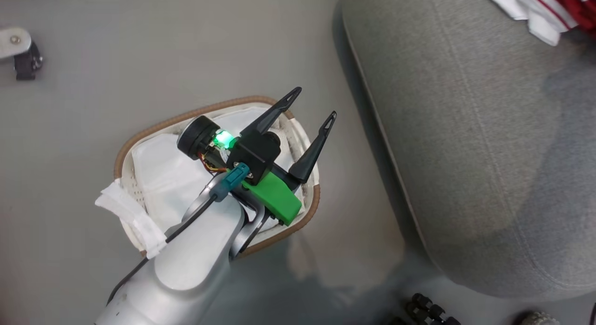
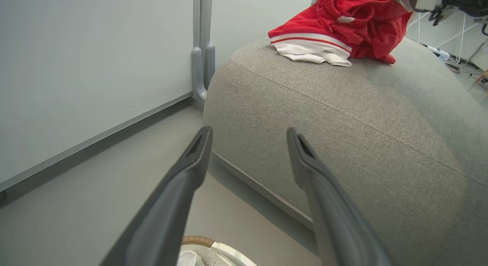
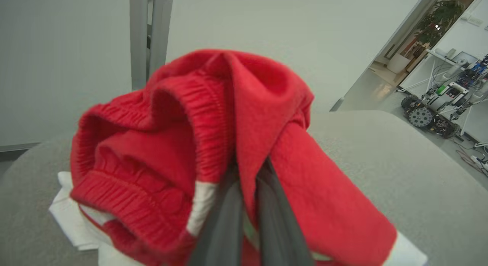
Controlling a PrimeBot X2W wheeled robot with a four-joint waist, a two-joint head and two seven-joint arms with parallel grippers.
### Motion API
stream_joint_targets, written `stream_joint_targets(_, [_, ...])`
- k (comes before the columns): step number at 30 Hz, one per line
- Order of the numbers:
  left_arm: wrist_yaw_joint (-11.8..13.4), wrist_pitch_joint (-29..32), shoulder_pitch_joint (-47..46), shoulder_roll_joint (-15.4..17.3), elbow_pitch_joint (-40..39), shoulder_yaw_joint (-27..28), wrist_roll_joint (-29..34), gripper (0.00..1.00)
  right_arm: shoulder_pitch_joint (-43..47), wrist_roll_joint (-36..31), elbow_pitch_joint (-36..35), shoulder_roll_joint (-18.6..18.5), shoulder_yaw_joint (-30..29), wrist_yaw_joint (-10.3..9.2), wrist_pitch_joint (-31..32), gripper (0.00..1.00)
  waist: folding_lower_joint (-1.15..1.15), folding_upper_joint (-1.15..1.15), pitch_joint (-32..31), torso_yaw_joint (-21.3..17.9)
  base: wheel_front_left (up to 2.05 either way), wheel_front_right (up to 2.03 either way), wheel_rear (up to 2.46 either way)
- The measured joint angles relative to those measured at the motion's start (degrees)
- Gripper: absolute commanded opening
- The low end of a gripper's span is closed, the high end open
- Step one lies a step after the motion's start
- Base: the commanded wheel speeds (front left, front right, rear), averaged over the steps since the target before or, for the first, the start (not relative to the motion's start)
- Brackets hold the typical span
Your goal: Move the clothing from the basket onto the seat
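The basket [image 1: 139,143], white with a brown woven rim and a white liner, stands on the floor and holds no red fabric that I can see. My left gripper [image 1: 315,102] hovers over its right end, open and with nothing in it; in the left wrist view its fingers [image 2: 249,132] point at the grey seat [image 2: 343,117]. The clothing [image 2: 335,33] lies piled on the seat's top, a white-panelled garment with striped trim [image 1: 535,13] underneath. My right gripper [image 3: 248,174] is shut on the red garment [image 3: 213,136], held just above the seat [image 3: 400,163].
The seat [image 1: 465,129] takes up the right of the head view, close beside the basket. A wall with a grey post [image 2: 201,48] stands behind it. Another wheeled robot [image 3: 434,109] is far off at the right. Dark wheels [image 1: 428,311] show by the seat's near corner.
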Motion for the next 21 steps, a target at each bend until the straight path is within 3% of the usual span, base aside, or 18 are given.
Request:
stream_joint_targets(2, [0.0, -0.2, 0.0, 0.2, 0.1, 0.0, -0.2, 1.0, 2.5, -0.8, 1.3, 1.9, -2.0, 0.0, -0.5, 0.02, 0.0, 0.0, 1.2, 0.9, 0.0, 0.0, 0.0])
stream_joint_targets(4, [0.0, -0.3, 0.0, 0.3, 0.3, 0.0, -0.2, 1.0, 4.4, -0.9, 1.8, 3.2, -3.5, 0.0, -0.7, 0.22, 0.0, 0.0, 2.0, 1.7, 0.0, 0.0, 0.0])
stream_joint_targets(6, [0.0, -0.5, 0.0, 0.3, 0.8, 0.0, -0.3, 1.0, 6.1, -1.0, 1.3, 4.4, -5.0, 0.0, -0.8, 0.5, 0.0, 0.0, 2.4, 2.3, 0.0, 0.0, 0.0])
stream_joint_targets(7, [0.0, -0.6, 0.0, 0.3, 1.1, 0.1, -0.5, 1.0, 7.2, -1.0, 0.2, 5.1, -5.8, 0.0, -0.8, 1.0, 0.0, 0.0, 2.5, 2.5, 0.0, 0.0, 0.0])
stream_joint_targets(12, [0.1, -1.1, 0.4, 0.0, 2.2, 0.4, -1.1, 1.0, 13.9, 0.6, -6.1, 7.9, -6.8, 0.0, -0.8, 1.0, 0.0, 0.0, 1.1, 2.5, 0.0, 0.0, 0.0])
stream_joint_targets(21, [0.3, -1.5, 3.7, -1.4, 5.2, 1.1, -1.8, 1.0, 22.4, 4.5, -15.1, 9.5, -4.3, 0.0, -0.8, 1.0, 0.0, 0.0, -5.1, 0.9, 0.0, 0.0, 0.0])
